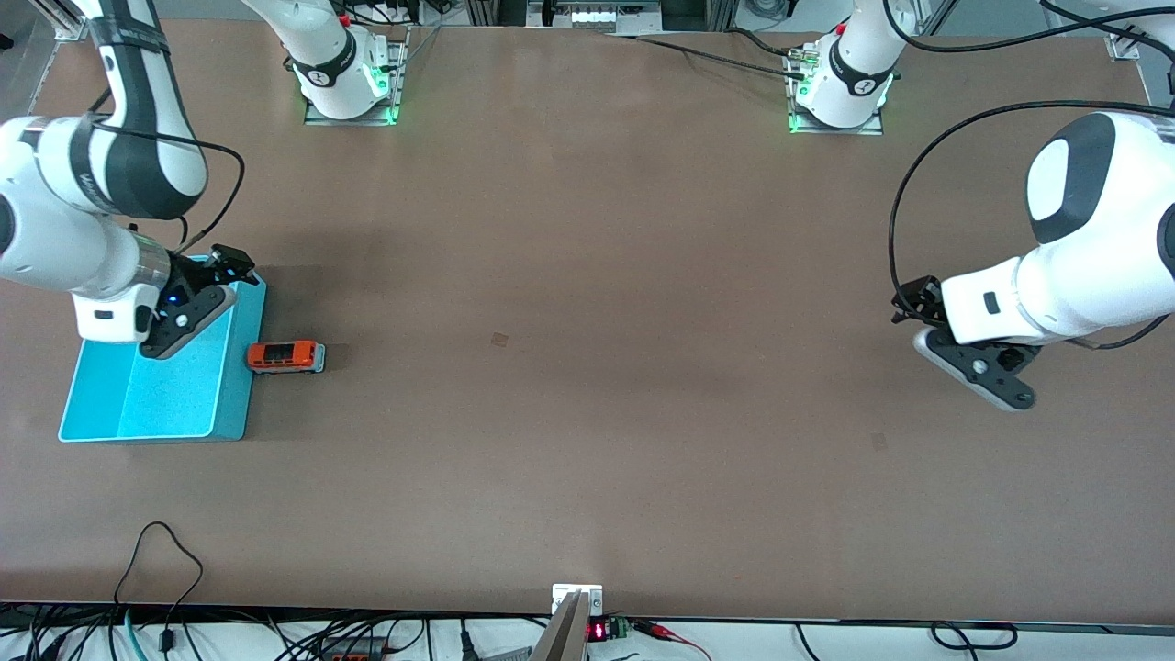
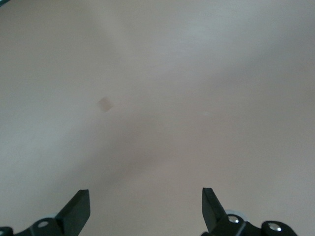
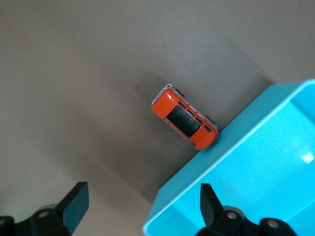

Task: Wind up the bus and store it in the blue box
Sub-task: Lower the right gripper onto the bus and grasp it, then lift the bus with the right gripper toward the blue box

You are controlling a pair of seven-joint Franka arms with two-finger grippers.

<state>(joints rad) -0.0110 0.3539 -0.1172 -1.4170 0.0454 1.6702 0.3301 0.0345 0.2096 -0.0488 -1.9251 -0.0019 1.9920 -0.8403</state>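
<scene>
Brown matte tabletop (image 1: 587, 321) lay mostly bare. Right gripper (image 3: 140, 204) hung over blue box (image 1: 197, 395) at right arm's end, jaws apart, empty; arm hid box's corner farthest from front camera. Bus (image 1: 285, 356), orange-red, dark roof panels, sat on tabletop just beside thin plastic wall, outside box. Left gripper (image 2: 146, 209) waited over bare tabletop at left arm's end, jaws apart, holding nothing.
</scene>
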